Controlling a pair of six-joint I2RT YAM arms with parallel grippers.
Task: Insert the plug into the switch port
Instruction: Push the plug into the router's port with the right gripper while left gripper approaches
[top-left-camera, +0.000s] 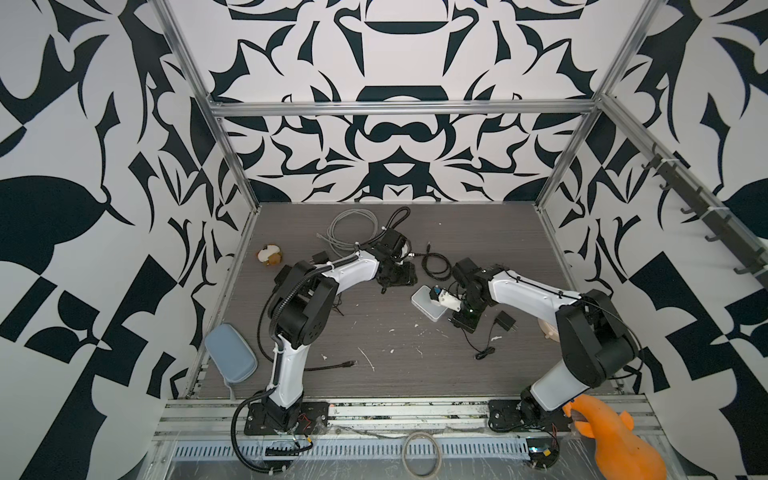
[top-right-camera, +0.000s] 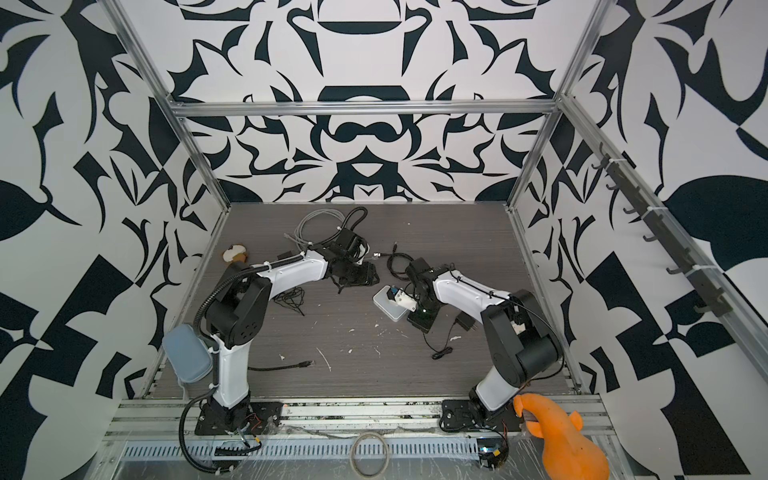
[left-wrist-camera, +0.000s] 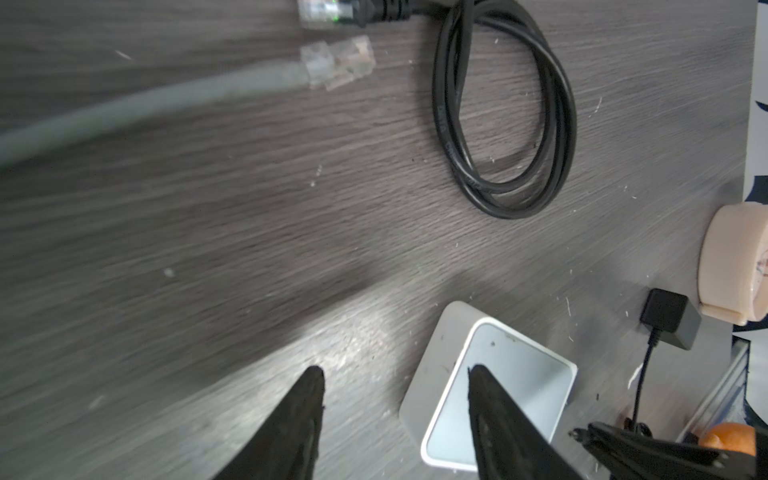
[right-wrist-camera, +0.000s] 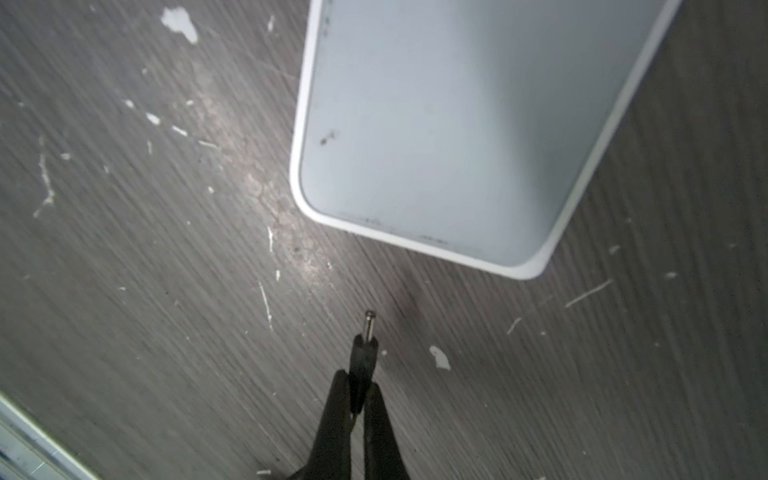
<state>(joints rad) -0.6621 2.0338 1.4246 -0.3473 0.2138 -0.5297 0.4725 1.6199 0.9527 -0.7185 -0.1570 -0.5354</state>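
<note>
Right gripper (right-wrist-camera: 358, 388) pinched shut on the black barrel plug (right-wrist-camera: 365, 353), metal tip poking out past the fingertips. Plug held just above the bare table (right-wrist-camera: 124, 249), tip aimed toward the white switch (right-wrist-camera: 436, 124) but apart from its rounded corner. Port hidden in every view.

Left gripper (left-wrist-camera: 395, 370) roughly half open, holding nothing, hovering just beside the switch. One finger (left-wrist-camera: 498, 415) overlapping the switch's top in the left wrist view; contact impossible to tell.

Switch (top-left-camera: 422, 300) flat on the table, a little right of centre, well clear of all edges. Toward the far edge: coiled black cable (left-wrist-camera: 503, 124) and grey cable (left-wrist-camera: 166, 108) with a clear connector. Toward the right edge: black power adapter (top-left-camera: 507, 322), thin lead (top-left-camera: 478, 349) trailing toward the near edge.
</note>
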